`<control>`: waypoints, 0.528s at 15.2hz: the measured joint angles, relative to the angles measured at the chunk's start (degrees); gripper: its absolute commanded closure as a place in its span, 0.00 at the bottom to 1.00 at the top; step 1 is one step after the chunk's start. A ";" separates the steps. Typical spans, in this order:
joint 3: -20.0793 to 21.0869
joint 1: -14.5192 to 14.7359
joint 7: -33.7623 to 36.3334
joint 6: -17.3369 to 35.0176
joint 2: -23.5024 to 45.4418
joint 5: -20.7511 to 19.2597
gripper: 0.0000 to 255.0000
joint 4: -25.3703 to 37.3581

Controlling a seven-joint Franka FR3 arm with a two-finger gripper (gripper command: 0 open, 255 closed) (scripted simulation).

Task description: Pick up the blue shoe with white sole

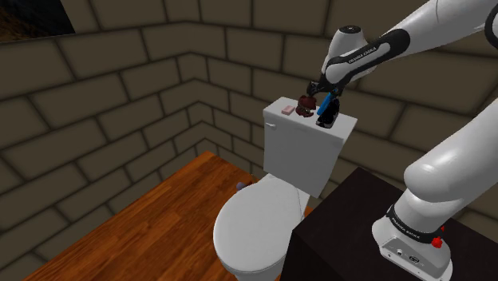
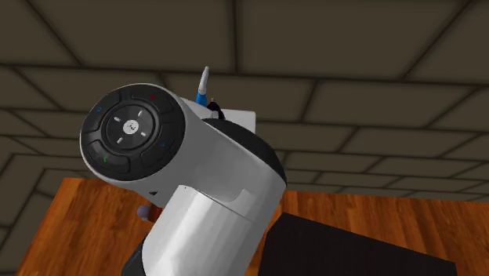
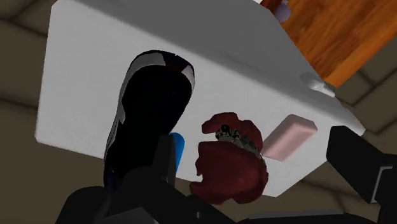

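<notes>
The pincer point(image 3: 253, 141) hangs spread over the toilet tank lid point(image 3: 89, 76). The dark, blue-trimmed shoe point(image 3: 149, 95) lies there by one finger, mostly outside the gap. Under the gap sit a dark red lump point(image 3: 232, 168) and a pink bar point(image 3: 291, 135), at the shoe's nine o'clock in the shoulder view.

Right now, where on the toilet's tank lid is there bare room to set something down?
Bare: the strip of tank lid beyond the shoe, dark red object and pink bar. Crowded: those three, clustered under the gripper.
</notes>
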 measured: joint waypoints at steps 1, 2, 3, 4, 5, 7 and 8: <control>-0.25 -0.94 2.22 1.69 2.08 -1.19 0.00 0.78; -0.34 -1.69 4.83 3.15 3.84 -2.54 0.00 1.41; -0.71 -2.45 6.99 4.10 5.47 -3.63 0.00 2.46; -0.98 -3.08 9.56 5.15 6.79 -4.99 0.00 3.03; -1.42 -3.72 12.06 6.28 8.35 -6.33 0.00 3.78; -2.21 -4.49 18.05 8.28 10.91 -9.57 0.00 4.73; -3.00 -5.11 20.17 9.32 12.40 -10.70 0.00 5.54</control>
